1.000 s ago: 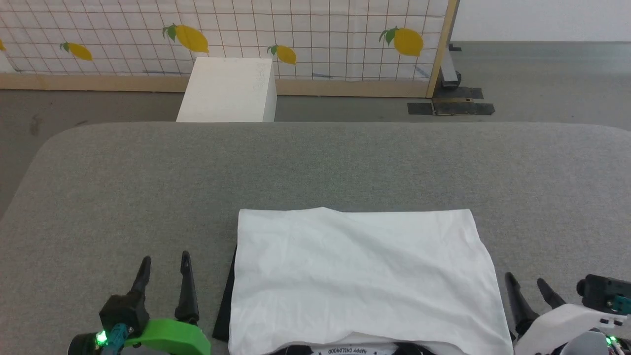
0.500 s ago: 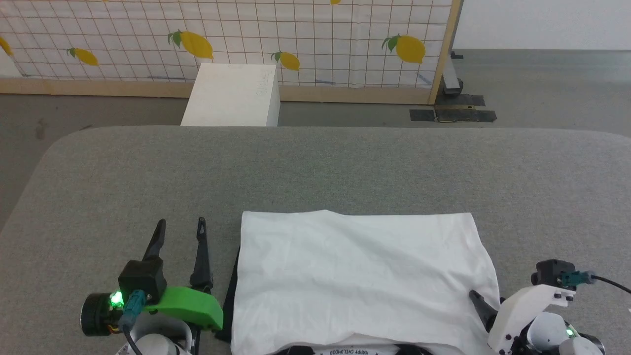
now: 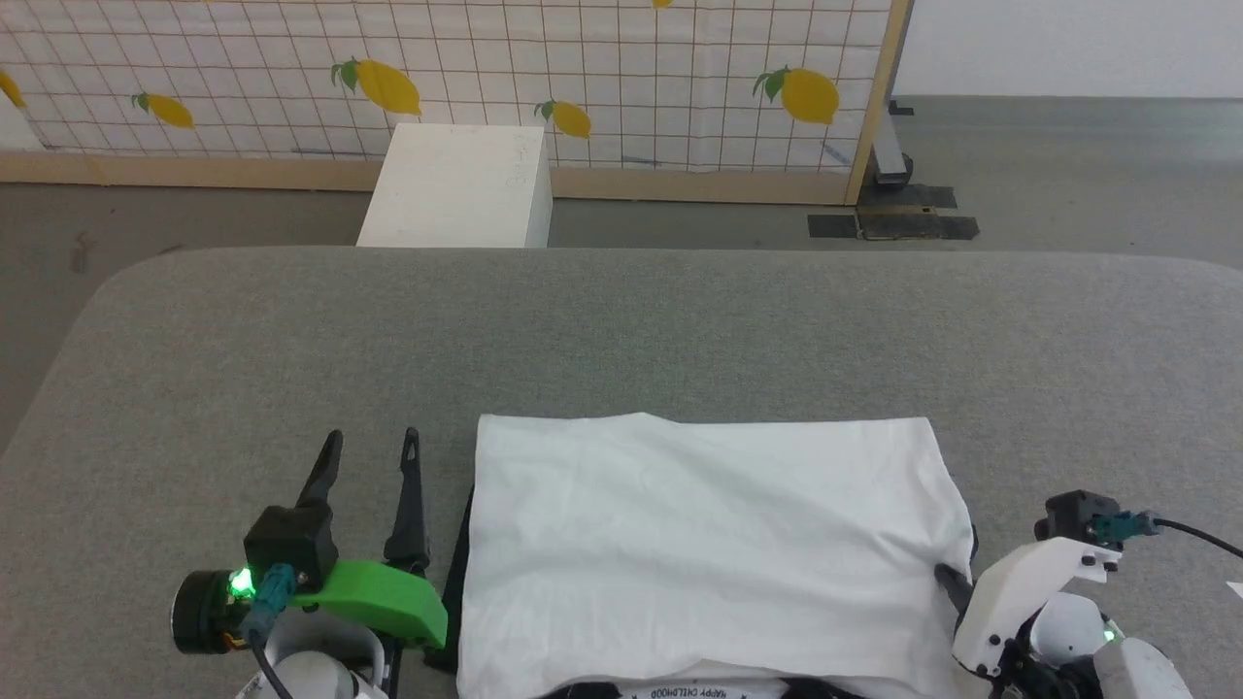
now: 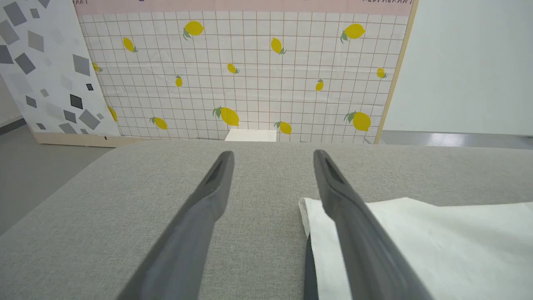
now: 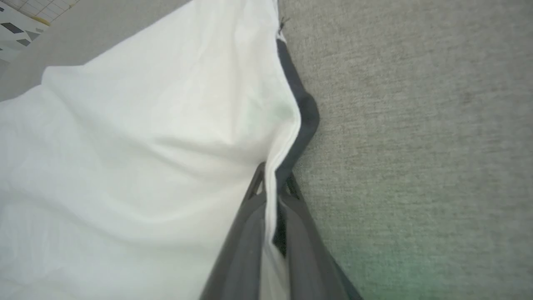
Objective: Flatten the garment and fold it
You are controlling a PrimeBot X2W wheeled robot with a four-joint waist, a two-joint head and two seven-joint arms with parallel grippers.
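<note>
The garment (image 3: 709, 544) lies folded on the grey table, a white rectangle with a black edge showing along its left side and the lettered neck tape at the bottom edge of the head view. My right gripper (image 3: 947, 581) is shut on the garment's right edge; in the right wrist view the gripper (image 5: 272, 181) pinches the white cloth (image 5: 145, 158) and a black layer together. My left gripper (image 3: 371, 451) stands open just left of the garment, above bare table, and in the left wrist view its right finger (image 4: 345, 216) overlaps the white edge (image 4: 437, 241).
The grey fabric table (image 3: 621, 330) spreads far beyond and to both sides of the garment. Past its far edge a white box (image 3: 456, 189) stands on the floor before a lemon-patterned screen (image 3: 583, 68). A dark plate (image 3: 893, 225) lies on the floor at its right post.
My right gripper swung in to the garment's right edge and shut on it. My left gripper moved forward and a little toward the garment, staying open. The camera tilted slightly.
</note>
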